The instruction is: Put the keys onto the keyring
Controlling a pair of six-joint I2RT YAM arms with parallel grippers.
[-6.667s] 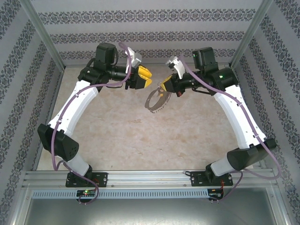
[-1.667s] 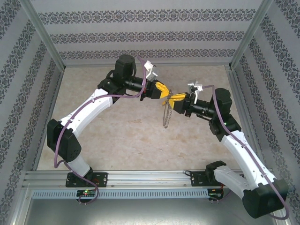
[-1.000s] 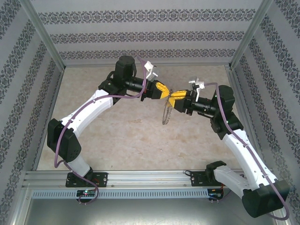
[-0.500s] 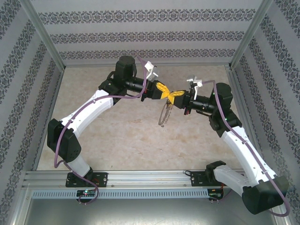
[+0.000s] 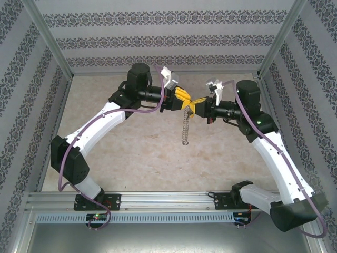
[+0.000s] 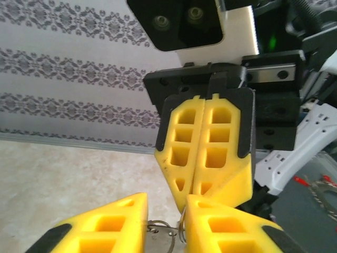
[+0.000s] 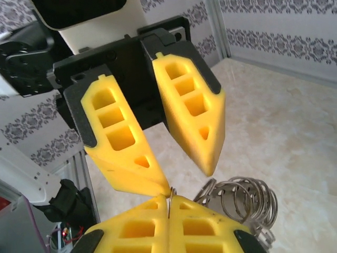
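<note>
Right gripper [image 7: 169,201] clamped on keyring [image 7: 239,197] (thin line overhead, coils at wrist), left gripper [image 7: 185,180] parted

white arm shells [image 5: 100,122], blk joints [image 5: 67,161], purple cables [image 5: 59,182], yellow gripper pads [image 7: 181,126] w/ sq cut-outs, green LED [image 6: 272,40], blk wrist housings [image 6: 274,113]

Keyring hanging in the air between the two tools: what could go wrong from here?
The right tool pinches the keyring by only a thin wire at its very tip, so it may slip and fall. The left tool stands open, its tips nearly touching the right one; they could collide.
</note>
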